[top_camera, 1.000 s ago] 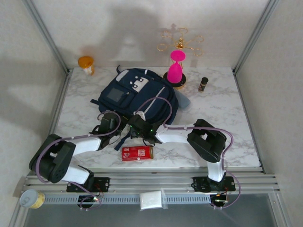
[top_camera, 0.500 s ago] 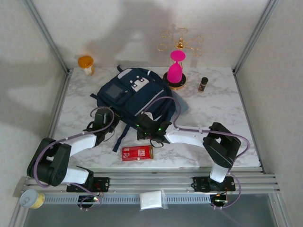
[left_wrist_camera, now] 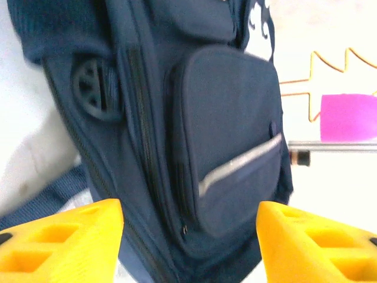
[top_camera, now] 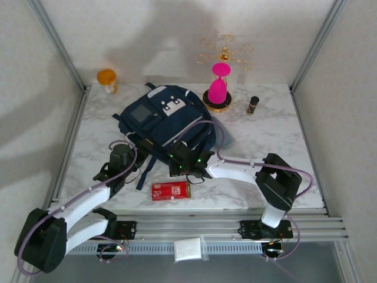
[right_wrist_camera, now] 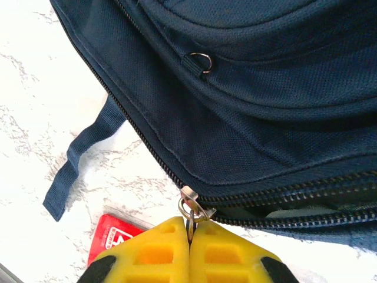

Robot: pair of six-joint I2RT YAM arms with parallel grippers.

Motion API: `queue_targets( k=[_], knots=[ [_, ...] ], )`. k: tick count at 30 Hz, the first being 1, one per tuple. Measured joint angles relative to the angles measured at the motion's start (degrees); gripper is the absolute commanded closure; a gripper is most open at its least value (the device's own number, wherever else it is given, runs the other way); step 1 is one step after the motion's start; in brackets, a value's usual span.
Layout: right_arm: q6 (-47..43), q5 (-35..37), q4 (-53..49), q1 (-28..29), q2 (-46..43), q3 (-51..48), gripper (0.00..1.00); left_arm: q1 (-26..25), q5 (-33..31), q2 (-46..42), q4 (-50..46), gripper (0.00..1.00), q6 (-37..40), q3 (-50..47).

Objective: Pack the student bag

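While the right gripper (right_wrist_camera: 189, 229) clamps the zip pull (right_wrist_camera: 189, 207) of the student bag (top_camera: 165, 118) nr the table (top_camera: 265, 135) middle, left gripper (left_wrist_camera: 188, 233) gapes wide, empty.

You're seeing the navy student bag (top_camera: 166, 121) lying flat on the worktop (top_camera: 265, 135), front pockets facing up, its near-edge zip (right_wrist_camera: 294, 187) gaping partly open.

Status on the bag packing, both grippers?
Right gripper shut on the zipper pull of the student bag. Left gripper open, empty, facing the bag. Red packet lies outside, unpacked.
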Motion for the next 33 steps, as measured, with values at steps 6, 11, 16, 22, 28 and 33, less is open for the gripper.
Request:
queue_targets(
  k=[6, 11, 16, 22, 28, 33],
  knots=[
    [-0.31, -0.13, 0.22, 0.0, 0.02, -0.09, 1.0, -6.32, -0.42, 1.79, 5.73, 0.36, -11.87, -5.77],
    [-0.66, -0.13, 0.26, 0.0, 0.02, -0.11, 1.0, -9.66, -0.92, 11.21, 11.63, 0.49, -17.16, -3.28],
    [-0.7, 0.26, 0.15, 0.04, 0.02, -0.11, 1.0, -10.97, -2.71, 18.21, 15.41, 0.78, -19.69, -0.79],
    [-1.14, 1.53, -0.83, 0.15, -0.31, -0.26, 1.0, -9.31, -2.71, 17.88, 13.11, 1.0, -16.74, -0.24],
    [-1.81, 4.02, -4.22, -0.39, -6.1, -3.02, 1.0, 0.15, -0.28, 7.69, 2.34, 1.0, -9.38, -0.2],
    [-2.6, 4.68, -7.26, -2.71, -10.25, -4.83, 1.0, 12.85, 3.04, 1.03, -8.24, 1.0, 1.64, 0.07]
  ],
)
